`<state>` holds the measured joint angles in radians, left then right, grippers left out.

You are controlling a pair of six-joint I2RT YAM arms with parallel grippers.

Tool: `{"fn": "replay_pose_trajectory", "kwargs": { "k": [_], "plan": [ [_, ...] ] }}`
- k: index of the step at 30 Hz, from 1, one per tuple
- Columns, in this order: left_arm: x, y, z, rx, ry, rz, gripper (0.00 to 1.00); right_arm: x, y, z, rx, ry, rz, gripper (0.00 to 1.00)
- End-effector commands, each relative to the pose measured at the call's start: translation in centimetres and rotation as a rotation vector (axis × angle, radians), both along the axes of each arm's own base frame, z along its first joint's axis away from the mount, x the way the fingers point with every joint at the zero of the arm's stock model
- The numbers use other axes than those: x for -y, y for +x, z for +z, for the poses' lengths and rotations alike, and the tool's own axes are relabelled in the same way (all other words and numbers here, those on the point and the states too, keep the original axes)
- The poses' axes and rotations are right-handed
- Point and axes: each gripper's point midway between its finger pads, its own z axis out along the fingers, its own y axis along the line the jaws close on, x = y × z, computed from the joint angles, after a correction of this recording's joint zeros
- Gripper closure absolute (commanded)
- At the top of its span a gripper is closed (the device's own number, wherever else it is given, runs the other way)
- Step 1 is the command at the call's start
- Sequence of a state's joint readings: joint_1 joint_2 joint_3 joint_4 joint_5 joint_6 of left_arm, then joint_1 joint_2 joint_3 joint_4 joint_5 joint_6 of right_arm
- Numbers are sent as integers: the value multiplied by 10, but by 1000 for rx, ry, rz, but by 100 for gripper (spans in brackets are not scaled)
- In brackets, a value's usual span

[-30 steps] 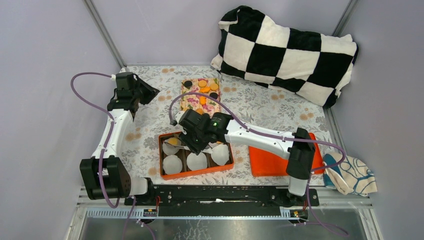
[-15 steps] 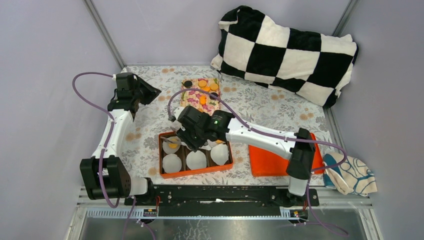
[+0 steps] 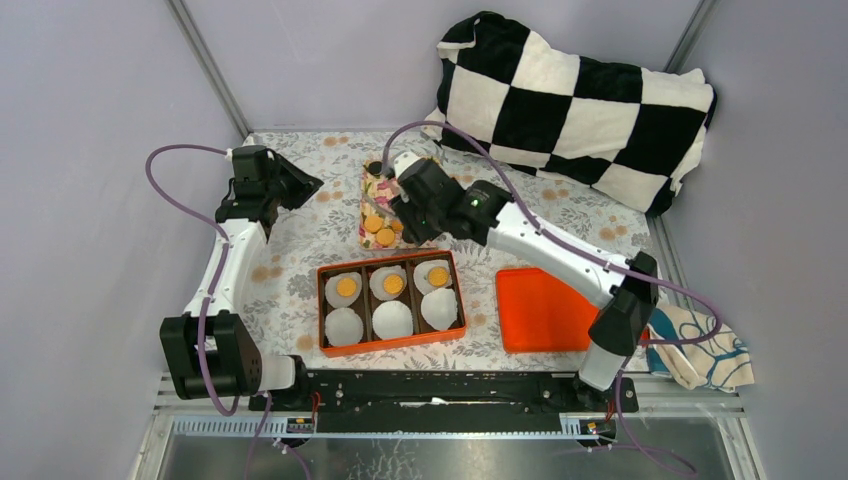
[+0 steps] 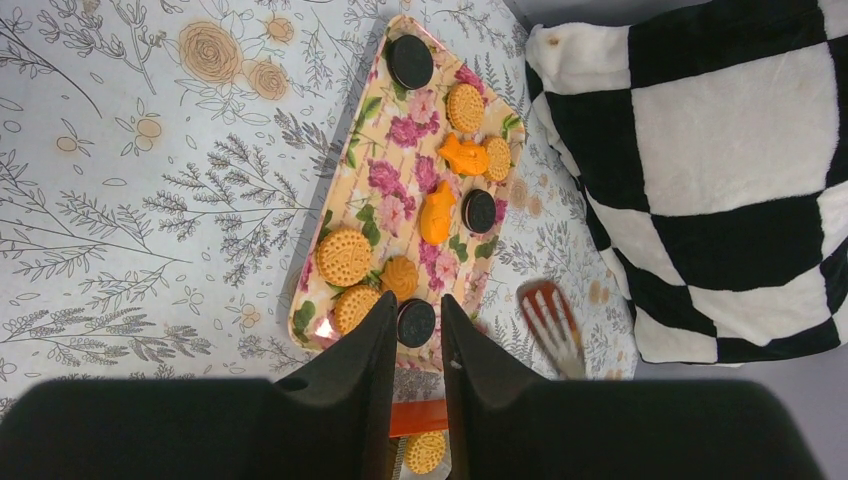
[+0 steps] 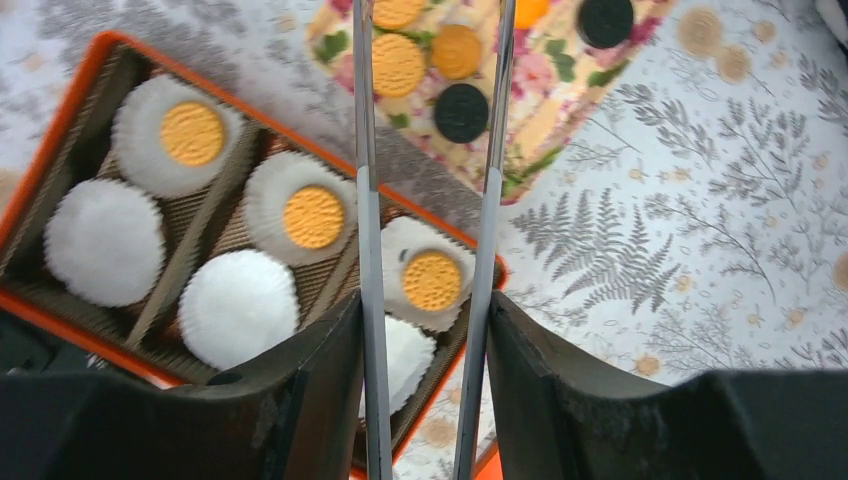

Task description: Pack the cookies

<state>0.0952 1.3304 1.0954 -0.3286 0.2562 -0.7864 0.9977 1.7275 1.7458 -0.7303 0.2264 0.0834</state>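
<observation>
Checkered pillow (image 3: pixel 575 95) lies far beyond the orange box (image 3: pixel 390 346). The floral tray (image 4: pixel 395 185) sits just beyond the box and carries most cookies (image 4: pixel 343 256). Three orange ones rest in paper cups (image 5: pixel 105 240) in the box's far row. The right gripper (image 5: pixel 433 30) hangs over the floral tray, fingers apart and holding metal tongs. The left gripper (image 4: pixel 417 305), beyond the box's left side, is slightly parted and empty.

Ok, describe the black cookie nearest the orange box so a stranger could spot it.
Start at the orange rectangular box of white paper cups; the flowered oblong tray lies just beyond it. On the tray's end nearest the box sits a small round black cookie, the only dark one among orange-yellow round cookies there.
</observation>
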Motion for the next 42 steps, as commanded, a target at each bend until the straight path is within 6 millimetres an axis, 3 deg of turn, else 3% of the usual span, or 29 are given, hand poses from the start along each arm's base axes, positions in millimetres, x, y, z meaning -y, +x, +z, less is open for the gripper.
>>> {"fn": "replay_pose_trajectory", "kwargs": {
  "k": [1, 8, 17, 23, 25, 27, 31, 35, 42],
  "plan": [
    [3, 4, 1, 28, 6, -21, 73, -3, 29, -11, 21, -1, -16, 49],
    [1, 6, -2, 15, 12, -19, 73, -25, 39, -37, -28, -16, 19, 49],
    [3, 7, -8, 5, 1, -23, 73, -26, 43, -81, -104, -95, 10, 47],
    [3, 6, -12, -1, 0, -25, 73, -31, 52, -98, -146, -99, 4, 46],
    [4, 6, -12, 0, -2, -27, 73, -35, 55, -100, -152, -93, 3, 47],
    [4, 6, -12, -2, -4, -27, 73, -37, 55, -101, -158, -91, 6, 57],
    [4, 5, -11, 1, -4, -29, 73, -36, 54, -95, -165, -94, 5, 78],
    [6, 4, -11, 1, -10, -33, 73, -31, 55, -71, -130, -70, -12, 94],
    [5, 5, -9, 4, -14, -29, 73, -17, 39, 1, -41, 83, -2, 100]
  ]
}}
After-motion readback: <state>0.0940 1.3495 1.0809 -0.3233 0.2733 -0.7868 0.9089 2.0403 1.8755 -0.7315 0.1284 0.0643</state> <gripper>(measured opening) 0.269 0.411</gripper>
